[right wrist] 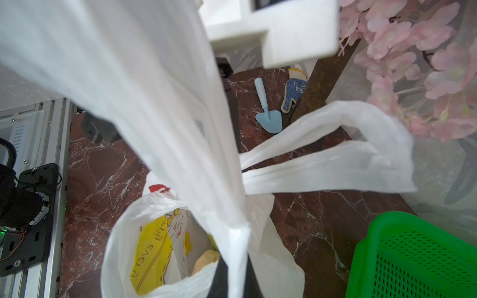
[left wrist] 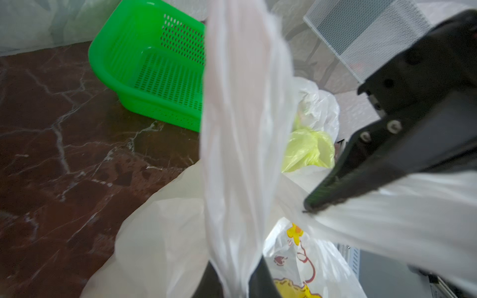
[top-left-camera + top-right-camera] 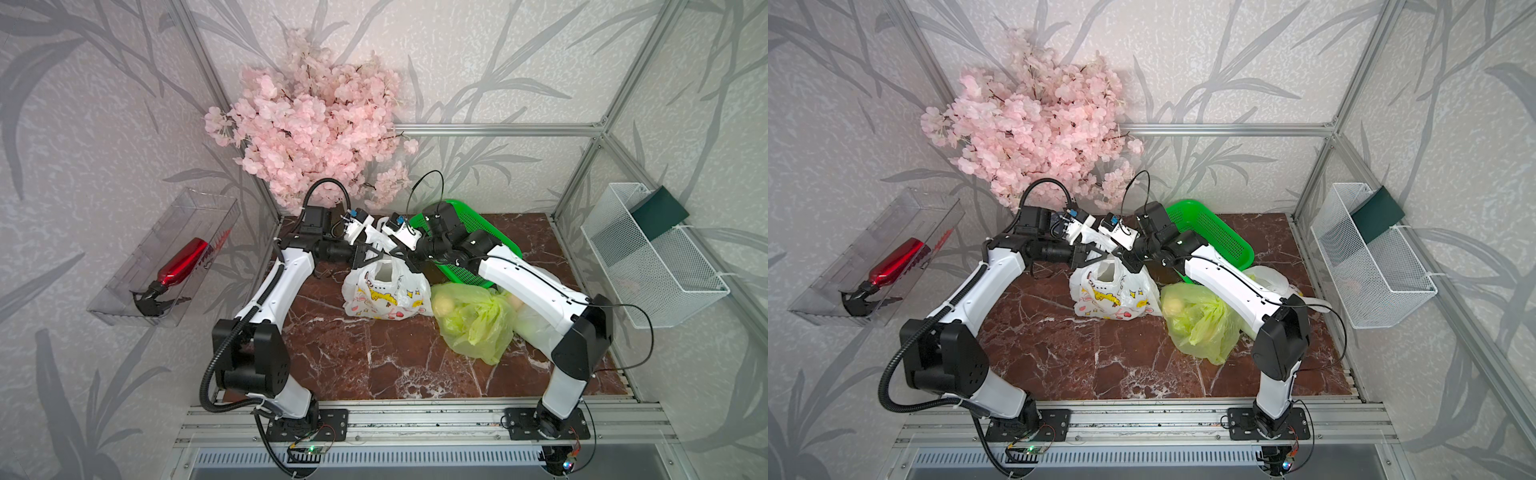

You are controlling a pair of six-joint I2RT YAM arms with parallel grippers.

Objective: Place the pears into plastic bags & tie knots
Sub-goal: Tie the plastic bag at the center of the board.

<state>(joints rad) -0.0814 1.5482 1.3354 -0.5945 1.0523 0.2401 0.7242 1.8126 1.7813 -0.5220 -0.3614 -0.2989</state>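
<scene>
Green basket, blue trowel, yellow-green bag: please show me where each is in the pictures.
green basket (image 2: pixel 167 80): left wrist view, on its perforated floor.
blue trowel (image 1: pixel 269 120): right wrist view, on its blade.
yellow-green bag (image 3: pixel 478 320): a top view, on its crinkled side.

Thin crinkly plastic bag (image 3: pixel 384 297), glossy perf. plastic basket (image 2: pixel 154 72) & polished marble-look tabletop (image 3: pixel 353 357).

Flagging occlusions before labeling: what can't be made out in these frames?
- Left gripper: left wrist view, fingertips cut by frame edge, wrapped in bag handle; grip unclear.
- Pears in the printed white bag: right wrist view shows part of one; plastic hides the rest.
- Plain white bag: both top views, mostly behind the right arm.
- Wire basket contents: top views, pale shape blurred by mesh.
</scene>
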